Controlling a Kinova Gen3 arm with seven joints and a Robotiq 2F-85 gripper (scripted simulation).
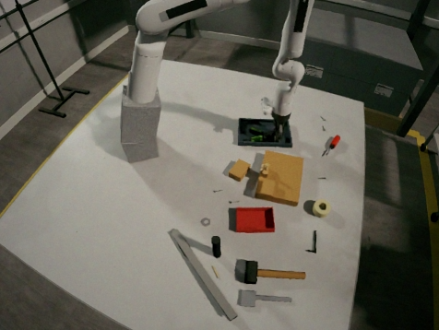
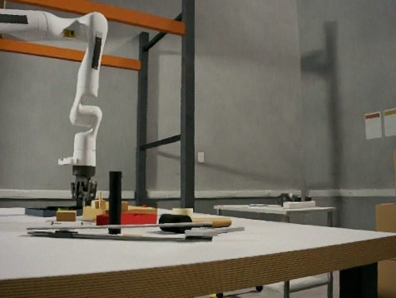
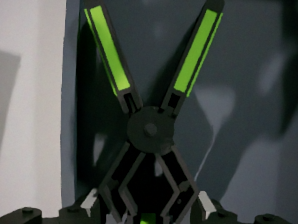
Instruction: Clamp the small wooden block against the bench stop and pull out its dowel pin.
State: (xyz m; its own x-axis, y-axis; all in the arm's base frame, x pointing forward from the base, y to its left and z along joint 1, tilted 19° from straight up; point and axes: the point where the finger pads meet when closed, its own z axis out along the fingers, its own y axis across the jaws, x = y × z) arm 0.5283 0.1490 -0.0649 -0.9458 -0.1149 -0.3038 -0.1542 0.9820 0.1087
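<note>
The spring clamp (image 1: 256, 138) (image 3: 150, 129), black with green grips, lies in the dark tray (image 1: 241, 134) (image 3: 70, 110). My gripper (image 1: 278, 139) (image 2: 83, 204) (image 3: 148, 206) points down, low over the tray. Its fingers are part open, one on each side of the clamp's black jaw end in the wrist view, with no grip visible. The small wooden block (image 1: 264, 170) (image 2: 99, 204) is on the bench board (image 1: 287, 184) near its left edge, its dowel pin (image 2: 100, 195) upright. The bench stop and any loose piece beside the block are too small to tell apart.
A loose wooden block (image 1: 239, 170) (image 2: 66, 216) lies left of the board. A red bin (image 1: 255, 219) (image 2: 126, 219), a tape roll (image 1: 319, 210), a screwdriver (image 1: 335, 142), a black cylinder (image 1: 216, 246) (image 2: 115, 201) and a mallet (image 1: 251, 272) stand or lie around it.
</note>
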